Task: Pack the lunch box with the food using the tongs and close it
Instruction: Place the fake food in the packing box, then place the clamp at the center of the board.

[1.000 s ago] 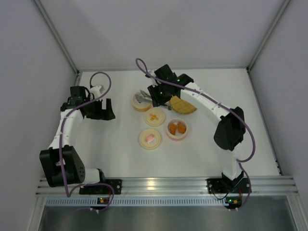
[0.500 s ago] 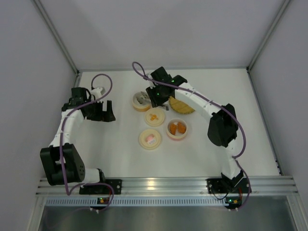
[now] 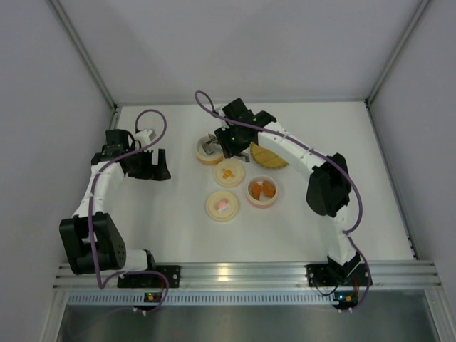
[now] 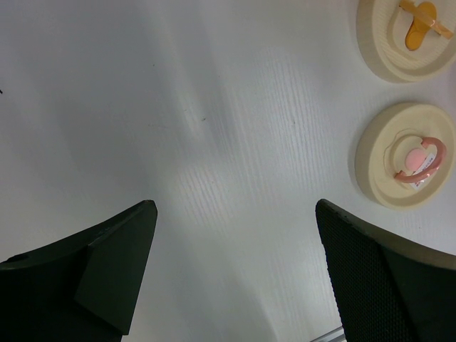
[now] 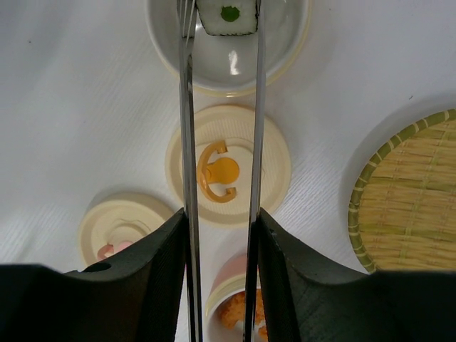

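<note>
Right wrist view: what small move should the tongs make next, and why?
Probably spread the tongs a little wider: the cube sits in the bowl between their tips, which hug its sides, so lifting now might drag it out.

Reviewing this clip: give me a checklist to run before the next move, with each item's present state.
1. Right hand grips the tongs: ok.
2. Cube sits between the tong tips, over the white bowl: ok.
3. Cube touches the bowl floor: cannot tell.
4. Left hand open, holding nothing: ok.
5. Lids on the bowls: not ok; the orange-mark lid and the pink-mark lid lie on the table.
</note>
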Controlling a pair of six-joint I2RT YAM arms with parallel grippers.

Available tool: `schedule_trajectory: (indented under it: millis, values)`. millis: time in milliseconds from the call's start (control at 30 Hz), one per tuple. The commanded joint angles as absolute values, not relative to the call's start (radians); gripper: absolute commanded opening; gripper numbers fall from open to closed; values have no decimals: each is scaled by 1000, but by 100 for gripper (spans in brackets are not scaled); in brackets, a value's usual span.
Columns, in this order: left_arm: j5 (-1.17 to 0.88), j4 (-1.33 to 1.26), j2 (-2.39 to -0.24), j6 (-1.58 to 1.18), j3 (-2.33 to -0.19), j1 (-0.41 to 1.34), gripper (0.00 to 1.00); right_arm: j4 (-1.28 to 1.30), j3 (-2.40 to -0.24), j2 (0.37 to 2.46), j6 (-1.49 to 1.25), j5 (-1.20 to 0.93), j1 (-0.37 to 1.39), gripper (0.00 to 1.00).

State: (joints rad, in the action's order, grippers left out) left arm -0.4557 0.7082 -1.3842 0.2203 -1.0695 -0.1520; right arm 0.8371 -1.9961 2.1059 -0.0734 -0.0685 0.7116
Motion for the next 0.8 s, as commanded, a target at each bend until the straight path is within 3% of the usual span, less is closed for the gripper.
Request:
schedule_trajectory:
  millis: [0, 233, 467, 667, 767]
  values:
    - [-469, 681, -1388, 238, -1065, -156, 98, 778, -2054, 2103, -66, -55, 724, 40]
    - [-465, 683, -1381, 242, -1060, -156, 98, 788, -2068, 2097, -72, -66, 724, 41]
    - [-472, 712, -1350, 245, -1098, -156, 98, 801, -2048, 1924, -83, -58, 704, 40]
    - [-446, 726, -1302, 265, -1141, -156, 98, 772, -1800, 1665, -84, -70, 543, 40]
    - [-442, 733, -1298, 267, -1163, -156, 98, 784, -1682, 1564, -63, -116, 347, 39]
